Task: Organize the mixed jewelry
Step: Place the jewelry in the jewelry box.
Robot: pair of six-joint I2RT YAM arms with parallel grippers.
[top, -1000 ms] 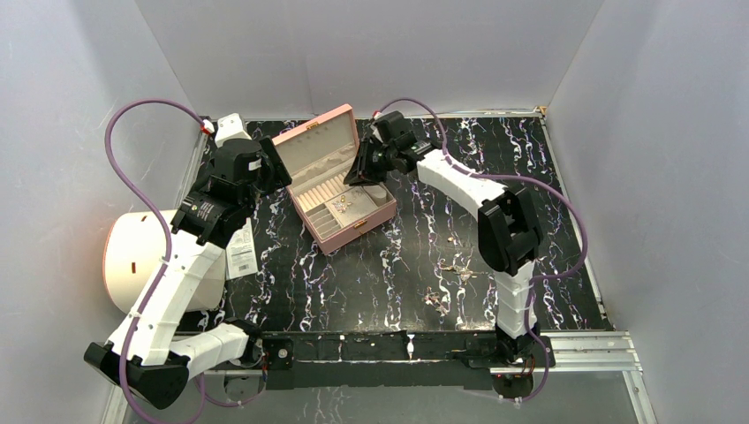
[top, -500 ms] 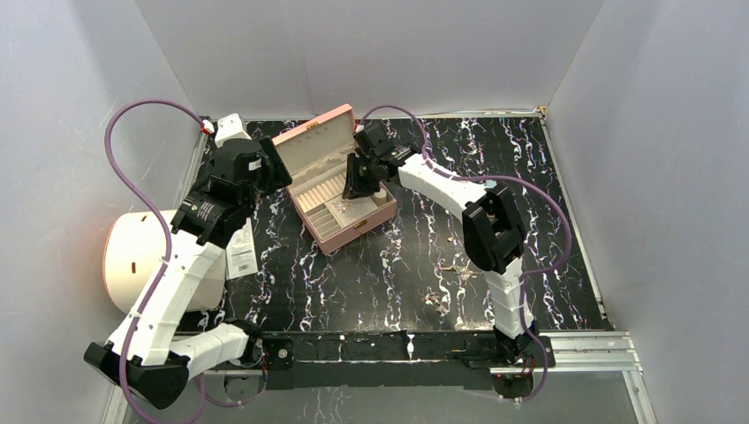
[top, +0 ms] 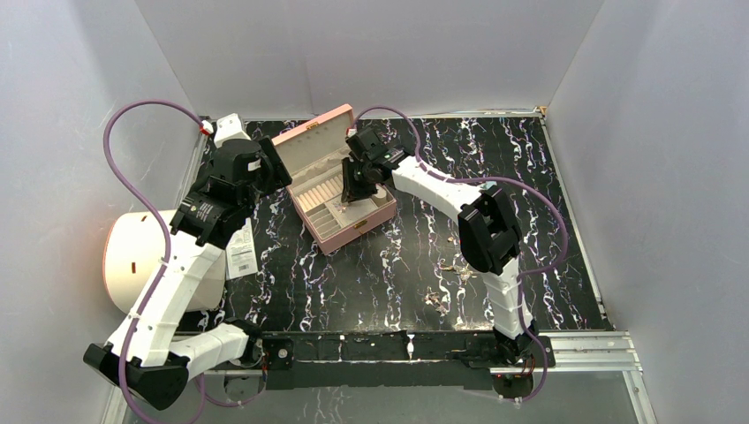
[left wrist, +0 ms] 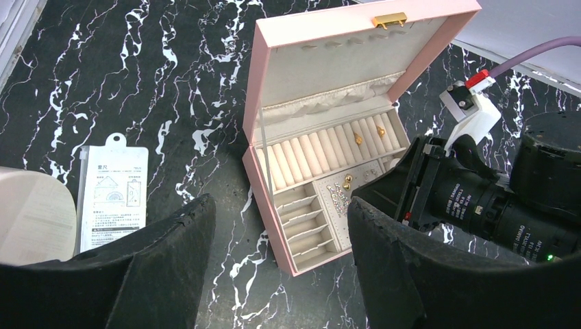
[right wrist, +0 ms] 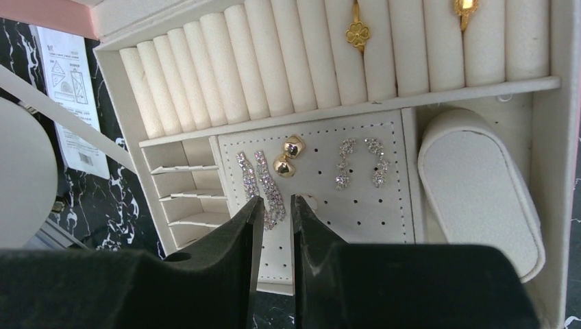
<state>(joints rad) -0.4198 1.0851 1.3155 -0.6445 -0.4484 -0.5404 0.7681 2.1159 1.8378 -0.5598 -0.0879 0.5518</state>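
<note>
While R claw (right wrist: 275,202) hangs over the earring panel (right wrist: 363,212) of the pink box (top: 353,231), fingers nearly pressed together, you can't tell whether it pinches a piece. Find the loose jewelry (top: 435,299) on the desk (top: 548,177) near the base of the R arm (top: 505,296), well apart from that claw; R arm is nearer. L claw (left wrist: 279,205): spread, empty.

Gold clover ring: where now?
The gold clover ring sits top centre in the right wrist view, slotted in the ring rolls, left of a second gold ring.
</note>
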